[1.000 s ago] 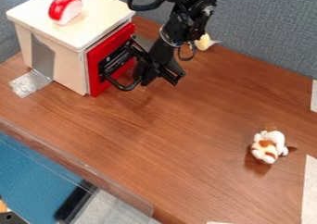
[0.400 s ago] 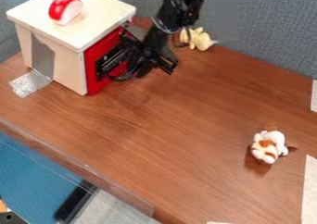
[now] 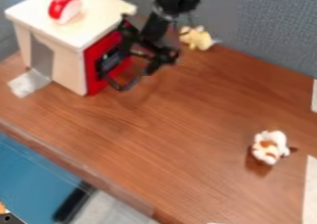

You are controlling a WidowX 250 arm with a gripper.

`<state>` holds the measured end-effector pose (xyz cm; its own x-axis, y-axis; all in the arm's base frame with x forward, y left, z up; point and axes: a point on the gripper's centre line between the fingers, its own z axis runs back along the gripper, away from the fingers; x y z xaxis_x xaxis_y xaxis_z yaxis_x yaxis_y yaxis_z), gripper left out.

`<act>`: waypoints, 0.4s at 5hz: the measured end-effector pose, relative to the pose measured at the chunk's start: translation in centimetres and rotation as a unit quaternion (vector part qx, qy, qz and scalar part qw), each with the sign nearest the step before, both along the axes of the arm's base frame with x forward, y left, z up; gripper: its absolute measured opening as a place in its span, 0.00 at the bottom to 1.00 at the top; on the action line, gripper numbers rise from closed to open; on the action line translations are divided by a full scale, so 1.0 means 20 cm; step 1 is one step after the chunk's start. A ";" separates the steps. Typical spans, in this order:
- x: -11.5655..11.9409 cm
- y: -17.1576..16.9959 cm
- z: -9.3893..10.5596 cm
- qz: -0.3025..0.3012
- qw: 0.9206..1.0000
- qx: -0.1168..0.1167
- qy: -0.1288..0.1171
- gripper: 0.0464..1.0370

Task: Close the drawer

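The gripper (image 3: 114, 57) is at the red drawer front (image 3: 93, 74), on the right side of the white box (image 3: 59, 59). Its two fingers are spread, one toward the box's top edge and the other low near the tabletop, with no object held between them. The drawer front stands against the box, with no clear gap visible. Black fingers and the wrist cover part of the red face, so contact is hard to judge.
A red and white rounded object (image 3: 64, 8) rests on the box. Behind the arm lies a yellow toy (image 3: 197, 38) by the grey partition (image 3: 272, 28). A brown and white plush (image 3: 270, 146) sits on the wooden table (image 3: 180, 121) at right.
The red front first shifted inward, nearer the box. Since then the gripper's fingers have spread wider, while the arm's upper part has moved up and slightly left.
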<state>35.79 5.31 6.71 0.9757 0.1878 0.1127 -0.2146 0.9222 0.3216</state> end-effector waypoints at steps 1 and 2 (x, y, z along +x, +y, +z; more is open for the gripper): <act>0.05 -0.10 0.15 -0.041 0.996 -0.062 -0.039 0.97; 0.06 -0.16 0.18 -0.075 0.992 -0.094 -0.040 0.96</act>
